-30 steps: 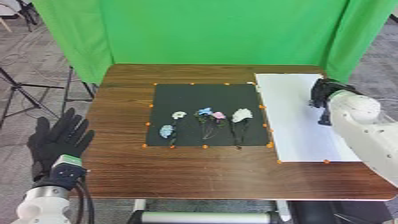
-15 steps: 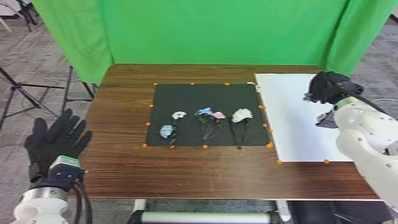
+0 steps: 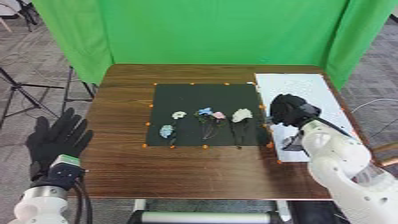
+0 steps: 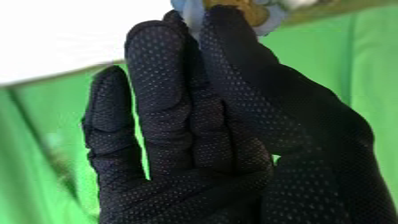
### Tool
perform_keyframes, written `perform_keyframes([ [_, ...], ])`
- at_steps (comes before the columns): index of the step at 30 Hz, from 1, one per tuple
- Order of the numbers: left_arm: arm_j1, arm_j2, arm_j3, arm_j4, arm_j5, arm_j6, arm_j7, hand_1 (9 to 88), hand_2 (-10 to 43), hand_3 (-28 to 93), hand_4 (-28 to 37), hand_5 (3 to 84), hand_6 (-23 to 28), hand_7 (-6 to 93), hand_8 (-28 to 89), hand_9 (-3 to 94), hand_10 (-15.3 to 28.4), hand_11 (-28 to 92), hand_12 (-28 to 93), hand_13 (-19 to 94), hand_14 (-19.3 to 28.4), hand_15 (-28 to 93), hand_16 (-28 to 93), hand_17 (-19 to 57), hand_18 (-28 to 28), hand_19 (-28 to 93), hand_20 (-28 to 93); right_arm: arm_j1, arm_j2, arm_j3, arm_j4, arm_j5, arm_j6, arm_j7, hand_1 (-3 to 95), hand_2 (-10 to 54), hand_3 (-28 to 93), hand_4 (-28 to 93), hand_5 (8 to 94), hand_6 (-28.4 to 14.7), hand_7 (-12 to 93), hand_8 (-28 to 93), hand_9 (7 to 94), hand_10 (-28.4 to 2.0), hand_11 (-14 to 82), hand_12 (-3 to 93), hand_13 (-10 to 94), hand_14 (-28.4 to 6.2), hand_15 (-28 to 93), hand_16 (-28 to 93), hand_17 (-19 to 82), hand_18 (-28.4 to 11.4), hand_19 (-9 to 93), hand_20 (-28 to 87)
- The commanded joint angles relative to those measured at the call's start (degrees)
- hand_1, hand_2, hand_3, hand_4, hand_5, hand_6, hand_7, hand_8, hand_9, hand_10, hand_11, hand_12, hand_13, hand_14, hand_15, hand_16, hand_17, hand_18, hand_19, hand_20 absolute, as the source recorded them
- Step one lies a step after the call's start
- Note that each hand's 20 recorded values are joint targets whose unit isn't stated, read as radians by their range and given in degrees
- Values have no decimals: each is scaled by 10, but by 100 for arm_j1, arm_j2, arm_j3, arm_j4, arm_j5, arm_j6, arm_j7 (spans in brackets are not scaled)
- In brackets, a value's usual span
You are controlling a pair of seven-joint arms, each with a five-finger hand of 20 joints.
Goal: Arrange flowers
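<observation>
My right hand (image 3: 289,109) is above the left part of the white sheet (image 3: 293,82), beside the black mat's right edge. In the right wrist view, the thumb and a finger of my right hand (image 4: 222,185) pinch a light blue flower (image 4: 271,19) with a brownish middle, partly cut off. On the black mat (image 3: 191,95) lie a small white flower (image 3: 179,115), a pale blue one (image 3: 166,131), a blue one (image 3: 205,111) beside a pink one (image 3: 218,115), and a larger white one (image 3: 242,115). My left hand (image 3: 55,142) is open, left of the table.
Orange markers line the edges of the mat and sheet on the brown table (image 3: 178,175). A green curtain (image 3: 222,32) hangs behind the table. Tripod legs (image 3: 16,87) stand on the floor at the left.
My right hand has moved left across the white sheet, toward the black mat. The flowers on the mat lie as before, and my left hand stays at the table's left.
</observation>
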Motion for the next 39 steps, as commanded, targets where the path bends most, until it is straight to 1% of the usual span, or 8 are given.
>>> perform_keyframes([
  [1, 22, -48, -4, -2, 90, -46, -84, 245, 83, 715, -283, 324, 70, 177, -108, 236, 128, 210, 95, 117, 121, 292, -75, -65, 112, 240, 77, -153, -254, -279, 5, -211, 224, -57, 589, -95, 758, -283, 725, 5, 394, 25, 832, -78, 150, 467, 699, -48, 456, 426, 327, -206, 753, 404],
  [6, 46, -52, 16, -6, 43, -54, -35, 245, 83, 716, -283, 324, 69, 178, -109, 236, 128, 210, 94, 118, 121, 292, -74, -64, 112, 238, 77, -91, -342, -474, 63, -278, 325, 44, 590, -95, 756, -283, 719, 6, 399, 28, 828, -79, 154, 466, 694, -47, 463, 426, 326, -205, 755, 400],
  [9, 12, -47, 36, -34, 18, 117, -7, 246, 82, 715, -283, 325, 70, 177, -109, 232, 128, 207, 93, 118, 121, 293, -75, -64, 112, 239, 78, -85, -379, -516, 85, -357, 315, 139, 586, -95, 756, -283, 717, 3, 395, 13, 823, -81, 153, 461, 687, -49, 470, 422, 326, -205, 758, 397],
  [19, 36, -68, 21, -59, -46, 234, 16, 249, 82, 714, -283, 303, 67, 182, -111, 190, 123, 206, 95, 79, 106, 282, -74, -73, 103, 232, 76, -193, -343, -452, -72, -25, 558, 527, 589, -95, 723, -283, 657, -4, 307, -47, 770, -86, 92, 379, 647, -49, 466, 397, 309, -206, 748, 371],
  [22, 46, -79, 16, -71, -56, 278, 24, 248, 82, 715, -283, 306, 68, 182, -112, 194, 123, 207, 93, 73, 104, 278, -75, -76, 99, 225, 74, -285, -328, -380, -163, -107, 620, 513, 586, -95, 722, -283, 637, -1, 262, -131, 748, -95, 108, 347, 646, -48, 468, 392, 308, -207, 752, 363],
  [33, 25, -78, -4, -37, -27, 198, -11, 247, 82, 717, -283, 303, 66, 183, -114, 196, 123, 206, 92, 67, 102, 277, -77, -76, 97, 221, 78, -462, -315, -124, -557, 8, 555, 380, 534, -95, 735, -283, 598, -17, 229, -150, 677, -126, 225, 214, 634, -61, 481, 373, 298, -212, 754, 354],
  [36, 22, -65, -37, -10, -12, 84, -52, 247, 81, 716, -283, 303, 67, 182, -114, 196, 124, 204, 91, 69, 103, 277, -77, -76, 98, 220, 78, -570, -353, 70, -542, 231, 1013, 284, 455, -95, 787, -282, 578, -24, 213, -142, 650, -138, 219, 192, 617, -93, 519, 290, 295, -213, 750, 343],
  [39, -51, -38, -93, 29, 109, -60, -157, 243, 82, 712, -283, 303, 66, 179, -114, 199, 124, 200, 88, 86, 106, 271, -80, -76, 101, 224, 79, -736, -415, 448, -485, 933, 1632, -248, 320, -52, 794, -254, 522, -45, 192, -133, 573, -162, 174, 171, 520, -141, 462, 175, 273, -204, 685, 296],
])
